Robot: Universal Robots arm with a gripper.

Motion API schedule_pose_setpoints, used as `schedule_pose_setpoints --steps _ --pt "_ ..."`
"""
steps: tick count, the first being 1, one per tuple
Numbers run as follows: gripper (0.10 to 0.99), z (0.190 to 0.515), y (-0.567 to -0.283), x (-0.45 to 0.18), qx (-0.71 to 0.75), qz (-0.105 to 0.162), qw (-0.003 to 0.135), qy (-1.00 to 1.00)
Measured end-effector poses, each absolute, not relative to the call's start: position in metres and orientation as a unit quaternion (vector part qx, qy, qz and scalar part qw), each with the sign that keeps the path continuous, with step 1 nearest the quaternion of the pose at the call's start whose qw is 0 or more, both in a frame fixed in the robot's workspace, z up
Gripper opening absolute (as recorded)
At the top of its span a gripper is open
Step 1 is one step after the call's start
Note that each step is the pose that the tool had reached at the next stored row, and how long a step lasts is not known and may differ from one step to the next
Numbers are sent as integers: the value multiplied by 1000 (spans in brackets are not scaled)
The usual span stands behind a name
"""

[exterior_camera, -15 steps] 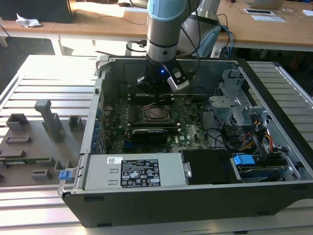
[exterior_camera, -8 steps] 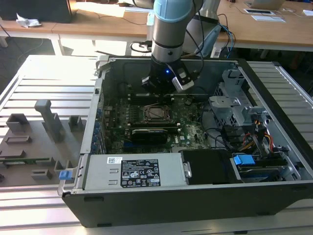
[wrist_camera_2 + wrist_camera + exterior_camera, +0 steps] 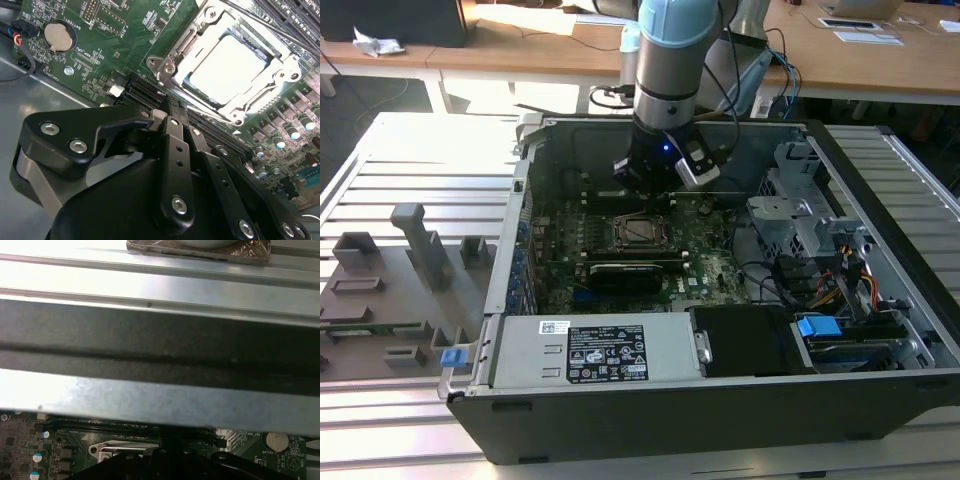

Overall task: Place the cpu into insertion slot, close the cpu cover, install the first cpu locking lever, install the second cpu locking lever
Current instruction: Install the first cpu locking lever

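The cpu (image 3: pixel 227 67) sits in the insertion slot (image 3: pixel 176 75), cpu cover (image 3: pixel 280 82) down. The end effector (image 3: pixel 167 102) hovers just beside it, fingers closed and empty.

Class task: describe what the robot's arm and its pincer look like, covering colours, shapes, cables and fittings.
The arm is a silver-grey cylinder with a pale blue cap and black wrist block, black cables beside it. The pincer is matte black, built of flat linkage bars joined by silver hex screws.
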State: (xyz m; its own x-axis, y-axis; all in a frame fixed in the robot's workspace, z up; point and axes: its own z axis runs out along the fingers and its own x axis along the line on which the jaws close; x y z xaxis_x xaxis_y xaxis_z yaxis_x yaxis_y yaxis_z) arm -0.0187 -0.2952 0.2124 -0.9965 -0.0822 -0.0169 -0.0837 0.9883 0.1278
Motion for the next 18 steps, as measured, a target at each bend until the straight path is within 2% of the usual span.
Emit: schedule_pose_setpoints --steps 9,18 --pt "106 206 -295 -16 -42 60 6 997" --pt "106 204 -295 -15 -42 34 4 999"
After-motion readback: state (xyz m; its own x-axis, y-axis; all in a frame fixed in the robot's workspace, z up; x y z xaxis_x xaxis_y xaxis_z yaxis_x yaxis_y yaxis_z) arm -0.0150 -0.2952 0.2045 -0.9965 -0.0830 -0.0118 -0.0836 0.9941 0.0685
